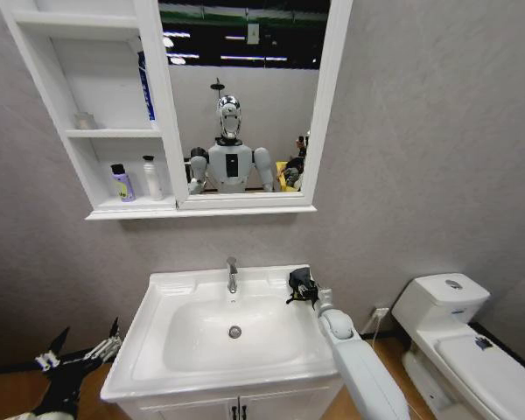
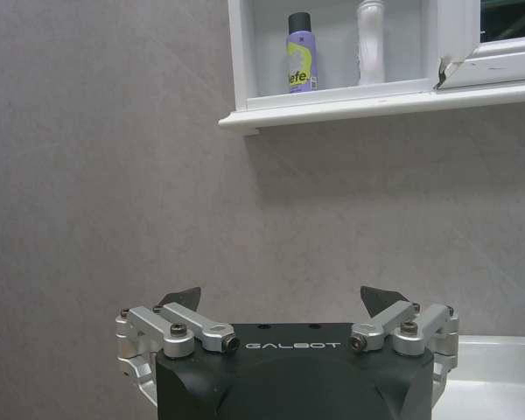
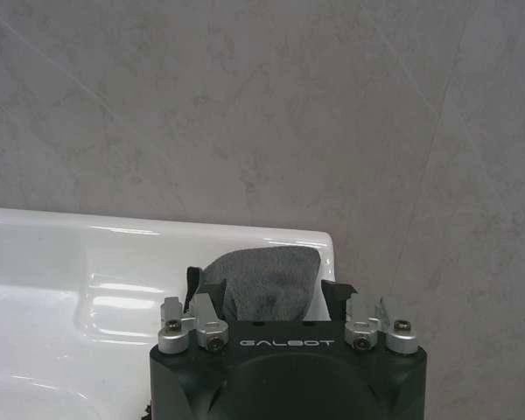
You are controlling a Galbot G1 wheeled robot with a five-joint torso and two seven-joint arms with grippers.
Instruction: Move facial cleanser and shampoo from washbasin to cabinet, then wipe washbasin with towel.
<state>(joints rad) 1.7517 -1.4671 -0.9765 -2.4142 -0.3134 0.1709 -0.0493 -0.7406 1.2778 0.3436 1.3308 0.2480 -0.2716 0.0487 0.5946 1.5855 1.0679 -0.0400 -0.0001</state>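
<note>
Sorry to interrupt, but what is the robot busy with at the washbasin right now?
The right gripper is at the back right corner of the washbasin, its fingers around the dark towel lying on the rim. Two bottles already stand on the bottom shelf of the cabinet. The left gripper hangs open, low beside the basin's left edge.

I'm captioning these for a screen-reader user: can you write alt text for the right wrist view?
The right hand sits at the back corner of the white washbasin, its fingers on either side of a dark grey towel lying on the rim. A grey wall rises behind.
</note>
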